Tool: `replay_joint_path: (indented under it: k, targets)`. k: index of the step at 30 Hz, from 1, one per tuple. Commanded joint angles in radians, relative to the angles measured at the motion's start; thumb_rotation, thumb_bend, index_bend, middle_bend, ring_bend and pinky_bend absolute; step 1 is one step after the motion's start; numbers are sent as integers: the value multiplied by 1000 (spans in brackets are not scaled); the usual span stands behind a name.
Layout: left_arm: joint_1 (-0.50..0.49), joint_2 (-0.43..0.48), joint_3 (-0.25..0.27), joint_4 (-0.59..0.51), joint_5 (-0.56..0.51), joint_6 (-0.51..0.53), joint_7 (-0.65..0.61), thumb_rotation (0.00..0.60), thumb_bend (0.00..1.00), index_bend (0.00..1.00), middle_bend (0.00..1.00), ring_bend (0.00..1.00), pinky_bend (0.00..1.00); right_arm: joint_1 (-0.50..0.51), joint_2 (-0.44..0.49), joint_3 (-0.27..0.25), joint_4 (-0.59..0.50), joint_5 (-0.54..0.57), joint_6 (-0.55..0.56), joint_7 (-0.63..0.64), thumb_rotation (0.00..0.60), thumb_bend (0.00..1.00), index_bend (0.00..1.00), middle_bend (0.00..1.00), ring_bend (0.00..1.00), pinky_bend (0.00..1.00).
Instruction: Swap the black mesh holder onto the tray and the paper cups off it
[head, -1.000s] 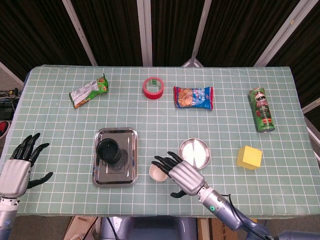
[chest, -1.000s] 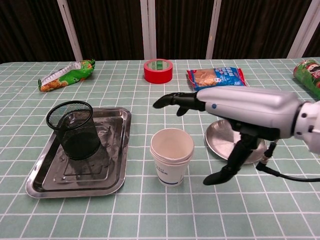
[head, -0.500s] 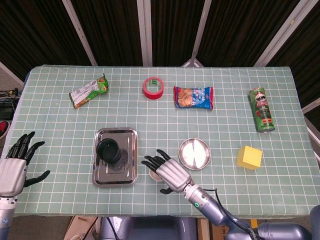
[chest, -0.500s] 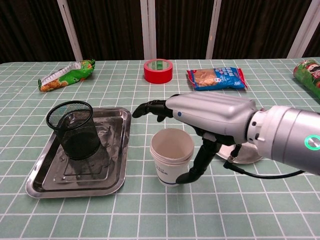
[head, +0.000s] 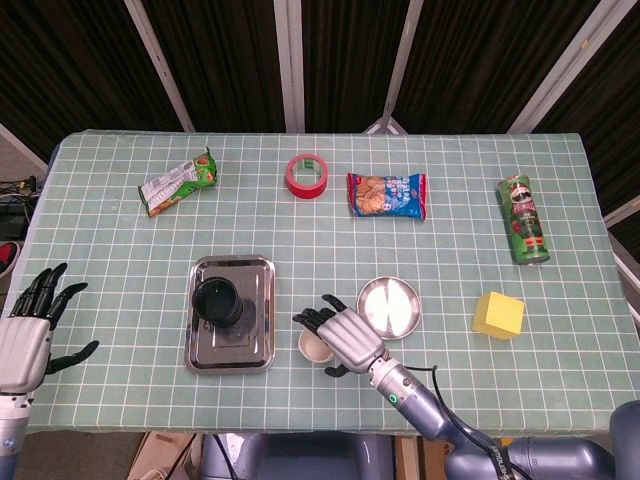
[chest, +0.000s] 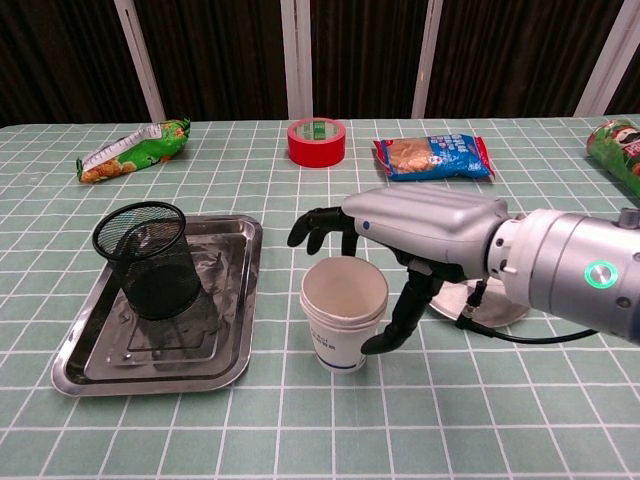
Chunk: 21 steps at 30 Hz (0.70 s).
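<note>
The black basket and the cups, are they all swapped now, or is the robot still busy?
Still busy. The black mesh holder stands upright on the tray, and the paper cups stand on the table beside it. The right hand hangs over the cups with fingers apart, gripping nothing. The left hand is open at the table's edge. The right hand is closing in on the cups.
</note>
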Motion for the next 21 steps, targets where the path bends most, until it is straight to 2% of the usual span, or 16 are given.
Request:
replay_joint_path:
  k: [1,9,14,21]
  targets:
    - [2,2,-2,-3,0,-4,-2,600,0,222,0,0,146,6,-10,-5,15,-13,15,-9,600,24,249,310,394,157]
    - [10,2,-12,-3,7,-4,-5,600,0,230,0,0,146,12,-33,-18,41,-29,46,-5,600,98,345,395,468,221]
    - [12,3,-17,-4,6,-9,-8,600,0,236,0,0,146,10,-30,-20,42,-43,65,6,600,112,378,415,483,238]
    - [17,4,-25,-2,6,-12,-12,600,0,236,0,0,146,3,74,17,-20,-24,95,16,600,112,378,420,483,238]
